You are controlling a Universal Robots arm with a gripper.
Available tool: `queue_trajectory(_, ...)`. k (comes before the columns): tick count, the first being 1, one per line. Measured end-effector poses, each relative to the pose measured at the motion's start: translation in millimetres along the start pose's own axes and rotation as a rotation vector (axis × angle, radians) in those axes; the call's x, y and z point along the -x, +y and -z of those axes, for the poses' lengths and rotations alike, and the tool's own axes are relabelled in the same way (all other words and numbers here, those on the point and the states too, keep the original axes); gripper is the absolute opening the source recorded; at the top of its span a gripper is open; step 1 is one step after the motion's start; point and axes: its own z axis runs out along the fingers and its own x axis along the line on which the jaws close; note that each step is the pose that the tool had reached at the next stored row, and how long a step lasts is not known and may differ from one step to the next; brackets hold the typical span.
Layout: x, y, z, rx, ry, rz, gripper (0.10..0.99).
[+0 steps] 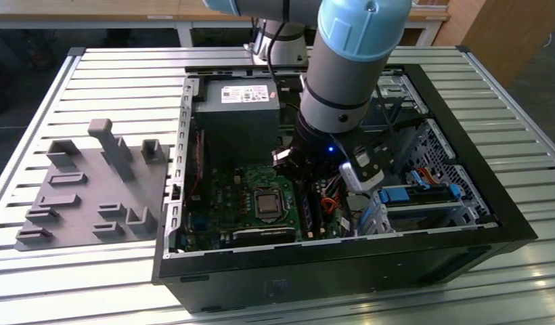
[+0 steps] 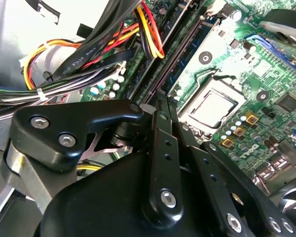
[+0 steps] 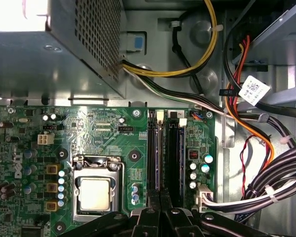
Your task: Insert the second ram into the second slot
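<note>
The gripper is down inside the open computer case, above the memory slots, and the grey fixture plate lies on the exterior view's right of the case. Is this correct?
Not quite: the grey fixture plate lies on the exterior view's left of the case. The gripper is above the memory slots.

Glossy green motherboard (image 3: 103,133); perforated bare-metal power supply (image 3: 64,44) (dull grey); matt black gripper (image 3: 160,217).

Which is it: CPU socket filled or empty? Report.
Filled. A bare silver processor sits inside the CPU socket frame, with no cooler over it.
</note>
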Motion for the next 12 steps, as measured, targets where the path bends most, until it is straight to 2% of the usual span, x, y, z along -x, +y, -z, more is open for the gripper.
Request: queue_trajectory(12, 1.7, -0.1, -2.6, 0.000, -0.0005, -0.012, 0.114)
